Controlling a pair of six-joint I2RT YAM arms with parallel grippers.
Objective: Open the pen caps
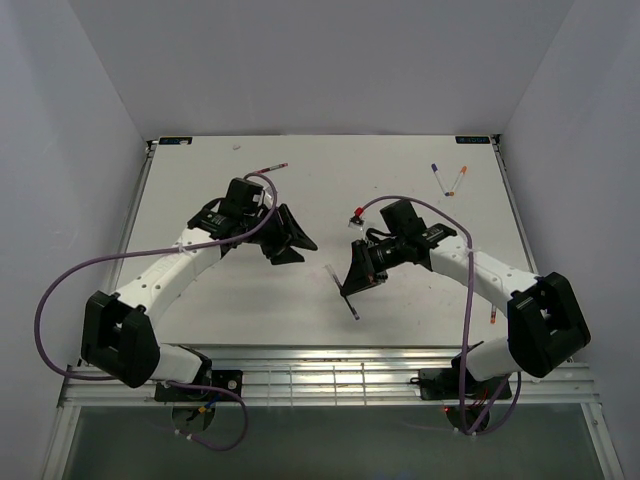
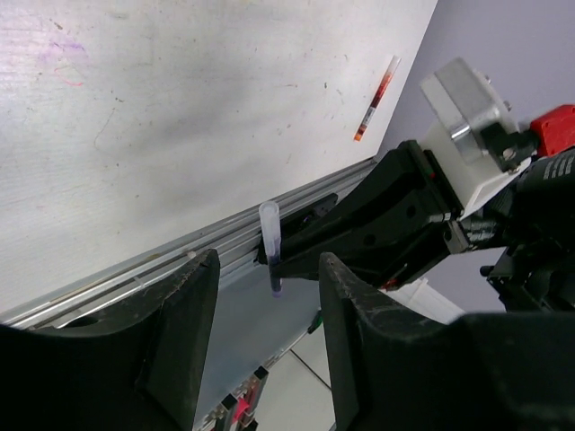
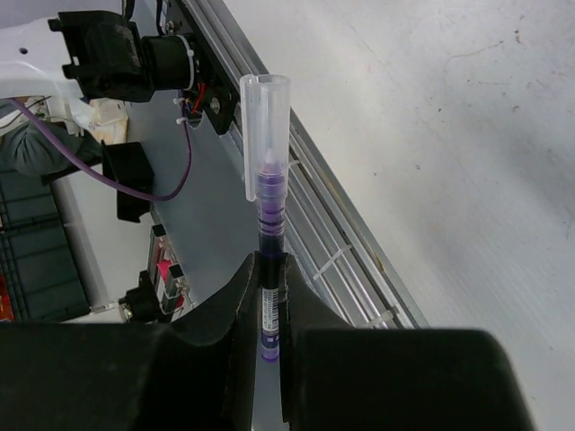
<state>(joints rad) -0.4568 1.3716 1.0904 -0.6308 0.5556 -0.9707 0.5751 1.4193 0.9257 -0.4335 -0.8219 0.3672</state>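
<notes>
Right gripper [image 3: 269, 269] has its jaws pressed together on a thin purple-ink pen barrel [image 3: 269, 310], whose lower end sticks out past the black fingers. A clear plastic cap [image 3: 266, 126] sits on the tip, pointing to 12 o'clock. Left gripper [image 2: 268, 269], at 10 o'clock of the right one, stands spread and holds nothing. Overhead, a slim pen with a blue end [image 1: 434, 167] and one with an orange end [image 1: 463, 169], hard to make out, lie at 1 o'clock on the white table [image 1: 200, 200].

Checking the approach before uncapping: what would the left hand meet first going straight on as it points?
Probably the clear cap on the purple pen that the right hand grips. It sits centred in the view through the open left hand, though depth is unclear.
</notes>
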